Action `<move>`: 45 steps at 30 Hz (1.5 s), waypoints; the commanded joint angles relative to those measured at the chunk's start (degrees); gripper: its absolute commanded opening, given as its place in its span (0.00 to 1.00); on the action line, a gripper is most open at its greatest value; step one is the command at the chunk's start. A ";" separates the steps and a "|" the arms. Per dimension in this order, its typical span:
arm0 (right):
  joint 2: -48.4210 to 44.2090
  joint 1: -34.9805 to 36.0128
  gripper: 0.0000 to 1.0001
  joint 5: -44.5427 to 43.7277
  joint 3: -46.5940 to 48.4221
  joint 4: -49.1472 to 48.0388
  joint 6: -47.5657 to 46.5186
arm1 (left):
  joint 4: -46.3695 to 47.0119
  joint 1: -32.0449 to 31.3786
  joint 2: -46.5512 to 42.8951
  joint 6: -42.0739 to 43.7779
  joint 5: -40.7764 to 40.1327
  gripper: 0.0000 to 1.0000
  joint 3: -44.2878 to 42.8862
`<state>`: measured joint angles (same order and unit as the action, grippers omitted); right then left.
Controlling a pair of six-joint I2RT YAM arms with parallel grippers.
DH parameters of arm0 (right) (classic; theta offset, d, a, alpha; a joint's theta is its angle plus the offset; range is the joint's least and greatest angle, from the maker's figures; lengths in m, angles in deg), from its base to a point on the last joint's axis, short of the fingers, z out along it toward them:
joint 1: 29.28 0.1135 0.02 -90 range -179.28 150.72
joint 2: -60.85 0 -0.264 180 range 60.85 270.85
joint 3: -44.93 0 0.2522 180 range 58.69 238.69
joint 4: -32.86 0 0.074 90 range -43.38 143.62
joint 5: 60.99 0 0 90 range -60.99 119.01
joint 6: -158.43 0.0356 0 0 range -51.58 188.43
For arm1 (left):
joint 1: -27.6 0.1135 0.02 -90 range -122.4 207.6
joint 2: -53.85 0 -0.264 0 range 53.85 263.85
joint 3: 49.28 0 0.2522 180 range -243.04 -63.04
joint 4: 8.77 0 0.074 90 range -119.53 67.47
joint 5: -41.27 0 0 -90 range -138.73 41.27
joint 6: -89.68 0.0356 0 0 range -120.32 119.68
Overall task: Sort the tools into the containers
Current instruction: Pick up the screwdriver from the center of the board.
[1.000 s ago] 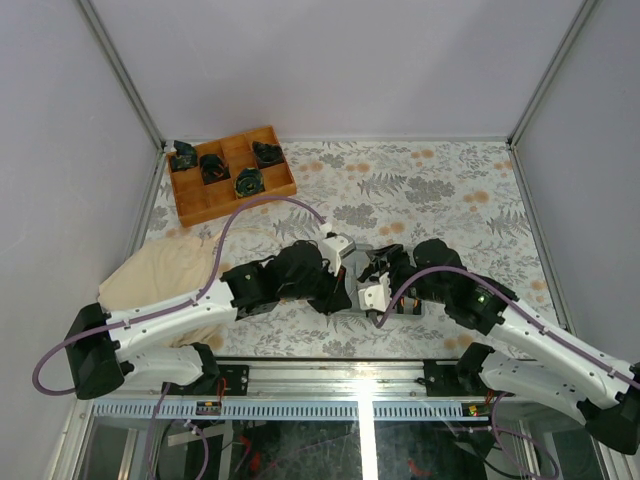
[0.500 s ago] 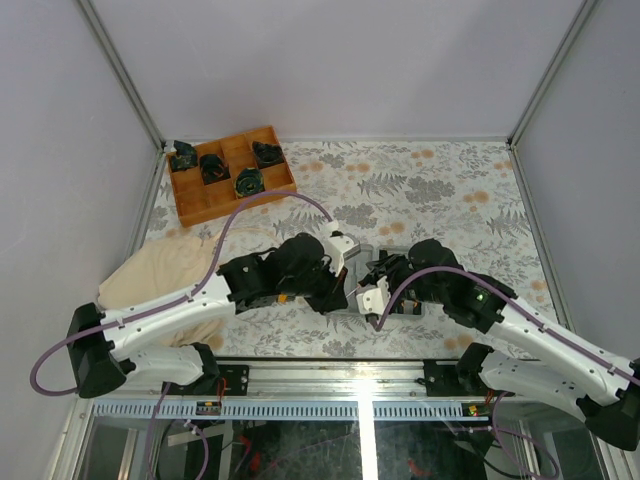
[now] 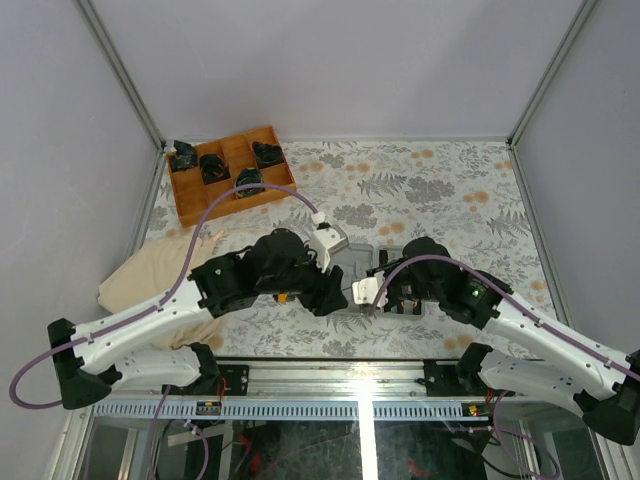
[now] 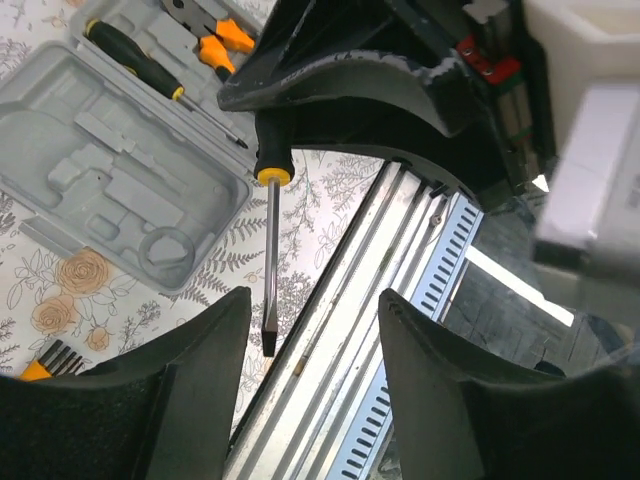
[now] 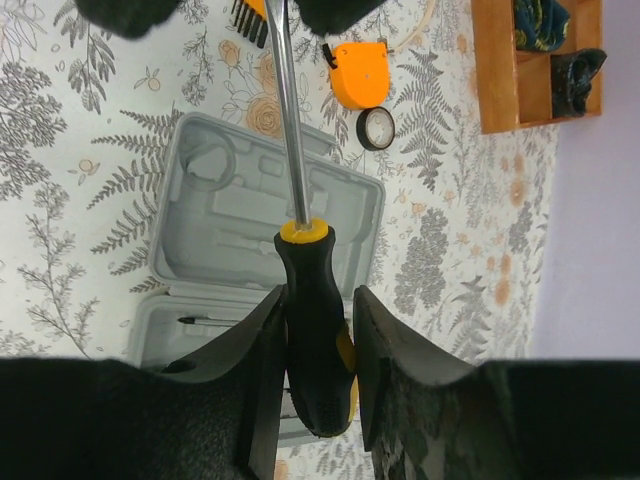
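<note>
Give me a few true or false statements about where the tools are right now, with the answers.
1. The right fingers grip the long screwdriver by its handle. True.
2. The left fingers clamp its shaft. False: they stand apart on either side of it.
3. The orange tape measure sits inside the grey case. False: it lies on the floral cloth beside the case.
4. Orange-handled pliers lie in one half of the case. True.
</note>
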<state>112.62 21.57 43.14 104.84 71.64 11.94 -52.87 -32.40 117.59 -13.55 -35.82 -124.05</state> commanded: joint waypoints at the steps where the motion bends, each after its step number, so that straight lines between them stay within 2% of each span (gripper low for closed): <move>1: -0.09 0.64 0.06 -1.00 3.22 -1.20 10.21 | 3.56 -0.20 -2.90 -0.94 -3.17 0.54 -1.11; 4: 0.41 0.65 0.06 -2.50 3.06 -2.54 18.53 | 5.11 -0.18 -4.96 -2.78 -7.96 0.56 -0.50; 9: 0.73 0.64 0.07 -4.24 0.08 -4.71 33.58 | 6.79 -0.12 -9.28 -8.48 -24.40 0.57 1.77; 17: -1.71 0.61 0.05 -6.45 -3.65 -13.21 58.19 | 7.16 -0.20 -15.65 -16.68 -31.39 0.62 3.48; 22: -1.62 0.62 0.08 -7.32 -3.91 -17.34 71.91 | 9.77 -0.13 -16.26 -21.44 -30.04 0.63 4.58; 25: -1.68 0.65 0.10 -6.35 -4.39 -19.17 76.92 | 12.21 -0.14 -16.44 -23.41 -29.30 0.64 6.01; 29: -4.42 0.59 0.05 -3.47 -10.64 -31.93 86.64 | 16.24 -0.15 -16.83 -25.43 -27.94 0.64 8.50; 33: -5.70 0.58 0.04 -1.39 -14.43 -40.63 94.09 | 19.64 -0.20 -16.99 -26.61 -26.55 0.64 10.54; 40: -3.78 0.87 0.04 5.95 -15.86 -50.27 99.96 | 24.89 -0.15 -17.04 -27.77 -25.51 0.62 13.30; 45: -0.37 1.55 0.04 9.92 -15.92 -54.62 99.67 | 26.39 -0.19 -16.50 -27.45 -24.50 0.54 13.32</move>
<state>110.37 22.01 47.90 88.41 26.37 109.57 -32.83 -32.40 101.24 -40.59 -61.42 -110.77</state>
